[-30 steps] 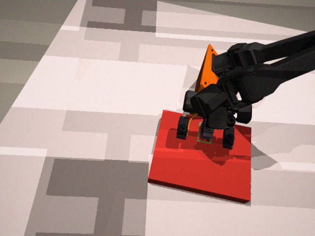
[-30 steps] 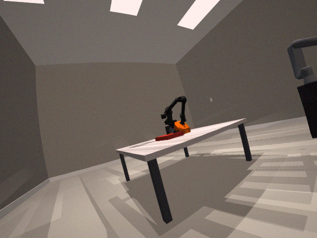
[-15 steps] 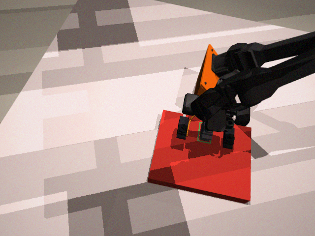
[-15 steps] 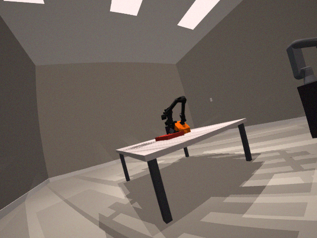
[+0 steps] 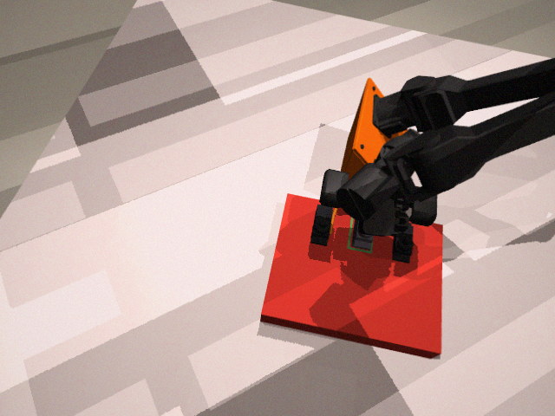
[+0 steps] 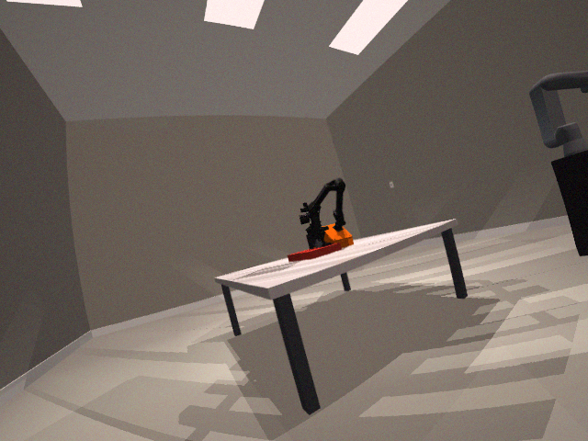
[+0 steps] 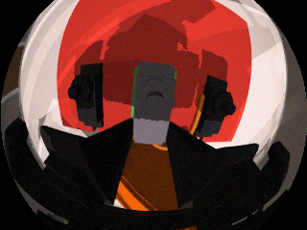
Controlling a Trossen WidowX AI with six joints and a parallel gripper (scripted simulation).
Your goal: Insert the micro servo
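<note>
Gripper: closed on the micro servo; its black fingers bear on the near end of the part in the wrist view. The gripper (image 5: 377, 221) (image 6: 314, 241) (image 7: 150, 125) points down at the deck.
Micro servo: the grey part (image 5: 362, 240) (image 7: 154, 93) is at the marked pocket, between two black blocks and apart from both. Full seating and the lie of the ears cannot be confirmed.
Marked pocket: green outline (image 5: 359, 250) (image 7: 134, 91) shows along parts of the servo's edges; the remainder is hidden.
Cable: a thin orange line (image 5: 332, 221) (image 7: 197, 116) runs beside one black block (image 5: 321, 224) (image 7: 212, 107). Whether it lies in the side notch cannot be told.
Second block: black (image 5: 402, 246) (image 7: 91, 96), on the servo's other side.
Deck: red slab (image 5: 309, 290) (image 6: 310, 254) (image 7: 235, 53), flat on a pale table (image 5: 179, 224) (image 6: 389, 240).
Orange body: stands (image 5: 366, 129) (image 6: 339, 236) (image 7: 149, 177) near the deck, partly behind the black arm (image 5: 466, 145) (image 6: 325, 190) from above.
Surroundings: grey arm-like fixture (image 6: 553, 111) on a black pedestal (image 6: 572, 204), well apart from the table.
</note>
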